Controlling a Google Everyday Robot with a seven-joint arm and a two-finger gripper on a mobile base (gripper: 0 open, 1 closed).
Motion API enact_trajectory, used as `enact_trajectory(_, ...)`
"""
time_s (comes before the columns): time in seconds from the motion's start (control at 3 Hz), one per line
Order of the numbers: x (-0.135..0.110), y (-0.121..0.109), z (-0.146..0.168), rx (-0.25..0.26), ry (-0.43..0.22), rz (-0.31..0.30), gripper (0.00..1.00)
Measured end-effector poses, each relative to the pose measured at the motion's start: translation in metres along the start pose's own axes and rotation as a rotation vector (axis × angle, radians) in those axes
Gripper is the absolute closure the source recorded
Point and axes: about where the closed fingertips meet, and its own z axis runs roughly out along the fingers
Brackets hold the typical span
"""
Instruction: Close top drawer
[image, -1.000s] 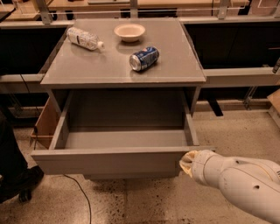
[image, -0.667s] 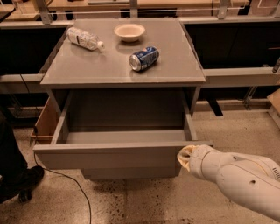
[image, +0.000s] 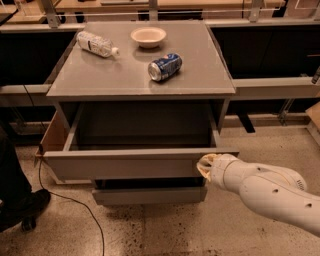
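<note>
The top drawer (image: 125, 164) of the grey cabinet is pulled out and open, its inside empty and its flat front facing me. My gripper (image: 204, 165) sits at the end of the white arm coming in from the lower right. It is pressed against the right end of the drawer's front. A lower drawer front (image: 150, 195) shows beneath it.
On the cabinet top (image: 100, 80) lie a clear plastic bottle (image: 96, 43), a white bowl (image: 148, 36) and a blue can (image: 165, 67) on its side. A person's dark shoe (image: 25, 207) and a cable (image: 75, 205) are on the floor at left. A cardboard panel (image: 52, 137) leans beside the cabinet.
The drawer front has moved back toward the cabinet, with my gripper following it inward and slightly left.
</note>
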Motion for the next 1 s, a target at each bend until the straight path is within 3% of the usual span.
enact_trajectory(0.67,-0.006,-0.030,0.055,0.019,-0.049,-0.011,1.00)
enact_trajectory(1.0,-0.006,-0.030,0.055,0.019,-0.049,-0.011,1.00)
